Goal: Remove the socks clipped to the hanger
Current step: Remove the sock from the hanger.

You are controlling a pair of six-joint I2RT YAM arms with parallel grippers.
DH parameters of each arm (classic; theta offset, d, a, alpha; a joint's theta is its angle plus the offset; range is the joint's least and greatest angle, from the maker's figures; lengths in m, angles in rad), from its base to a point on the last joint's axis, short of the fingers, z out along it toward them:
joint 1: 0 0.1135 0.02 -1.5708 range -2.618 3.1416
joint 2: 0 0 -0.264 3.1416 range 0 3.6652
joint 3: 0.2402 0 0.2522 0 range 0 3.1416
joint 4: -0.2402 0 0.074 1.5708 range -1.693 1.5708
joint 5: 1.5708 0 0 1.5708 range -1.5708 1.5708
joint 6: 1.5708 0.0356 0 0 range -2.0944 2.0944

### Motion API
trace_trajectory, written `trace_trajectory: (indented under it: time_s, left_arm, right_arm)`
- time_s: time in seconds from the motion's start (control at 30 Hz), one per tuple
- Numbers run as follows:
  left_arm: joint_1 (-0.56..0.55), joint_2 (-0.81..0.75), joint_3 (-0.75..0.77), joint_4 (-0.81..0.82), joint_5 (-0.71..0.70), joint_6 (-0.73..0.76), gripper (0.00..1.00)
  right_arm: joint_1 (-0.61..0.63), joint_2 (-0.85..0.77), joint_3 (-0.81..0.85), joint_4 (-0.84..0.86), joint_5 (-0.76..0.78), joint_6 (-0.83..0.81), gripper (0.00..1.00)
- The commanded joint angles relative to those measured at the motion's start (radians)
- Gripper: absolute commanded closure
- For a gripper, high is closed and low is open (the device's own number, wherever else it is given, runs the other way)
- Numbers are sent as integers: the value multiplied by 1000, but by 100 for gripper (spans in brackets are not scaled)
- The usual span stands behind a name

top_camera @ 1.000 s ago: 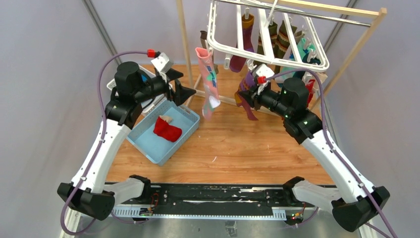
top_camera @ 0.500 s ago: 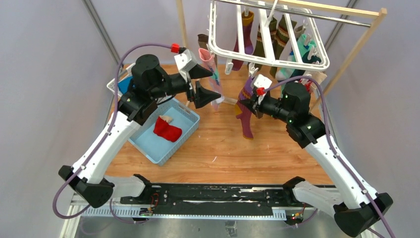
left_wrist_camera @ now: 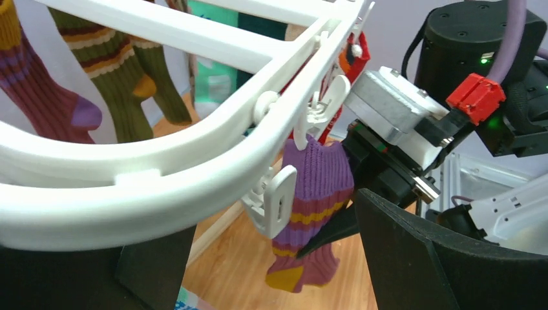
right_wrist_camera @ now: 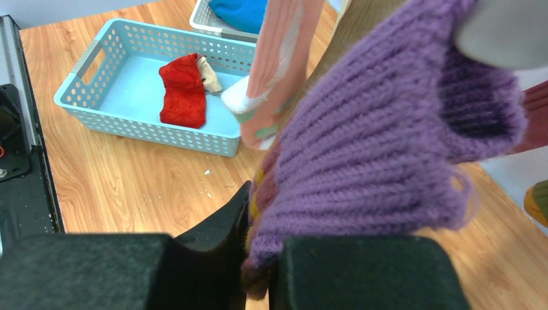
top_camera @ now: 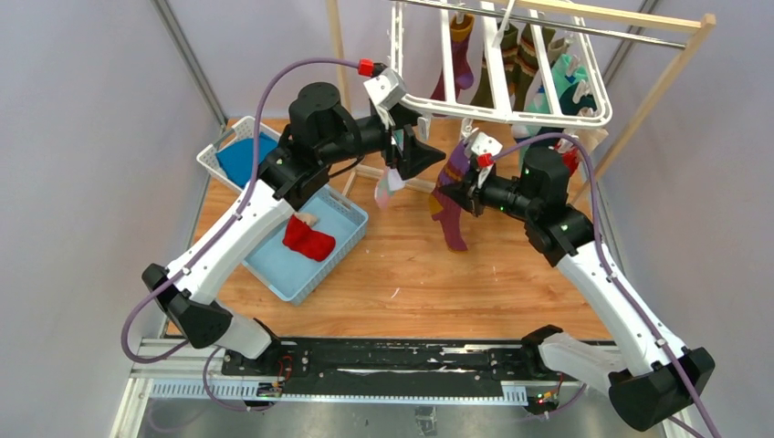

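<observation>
The white hanger [top_camera: 507, 115] hangs from the rack with several socks clipped under it. My left gripper [top_camera: 415, 148] is open at the hanger's near left corner; in the left wrist view the frame [left_wrist_camera: 161, 148] crosses just above my open gripper [left_wrist_camera: 271, 271] and an empty clip [left_wrist_camera: 279, 201] dangles between the jaws. My right gripper [top_camera: 463, 185] is shut on a purple striped sock [top_camera: 449, 208], whose cuff [left_wrist_camera: 316, 174] still hangs from a clip. The right wrist view shows that sock [right_wrist_camera: 388, 148] pinched in the right gripper [right_wrist_camera: 265, 265]. A pink patterned sock [top_camera: 391, 181] hangs beside my left gripper.
A light-blue basket [top_camera: 339, 245] on the wooden table holds a red sock [top_camera: 308, 239]. A white basket [top_camera: 212, 157] behind it holds a blue cloth [top_camera: 239, 157]. The wooden pole rack [top_camera: 650, 96] with its metal rod stands at the back right.
My left arm has swung up and right from above the baskets to the hanger's near left corner, staying open. My right gripper has kept hold of the purple sock and shifted slightly.
</observation>
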Motion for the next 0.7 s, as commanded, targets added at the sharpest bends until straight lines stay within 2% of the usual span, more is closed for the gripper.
trace_trajectory:
  time_s: [0.0, 0.17, 0.27, 0.37, 0.47, 0.57, 0.67]
  left_arm:
    - [-5, 15, 26, 39, -36, -13, 7]
    - [-5, 31, 24, 64, -37, -57, 7]
    - [-5, 37, 25, 67, -39, -59, 7]
    - [-5, 36, 15, 71, -46, -61, 7]
    - [-5, 35, 2, 79, -47, -67, 7]
    - [-9, 41, 5, 84, -47, -80, 7]
    - [-20, 53, 22, 90, -35, -110, 7]
  right_arm:
    - [-22, -7, -9, 37, -45, 46, 84]
    - [-50, -36, -55, 81, -43, 62, 68]
    - [-57, -49, -66, 89, -45, 69, 66]
    - [-61, -54, -67, 91, -48, 74, 71]
    - [-68, -64, -69, 93, -49, 71, 88]
    - [-75, -71, -63, 92, -57, 71, 100]
    - [-84, -78, -50, 83, -106, 74, 100]
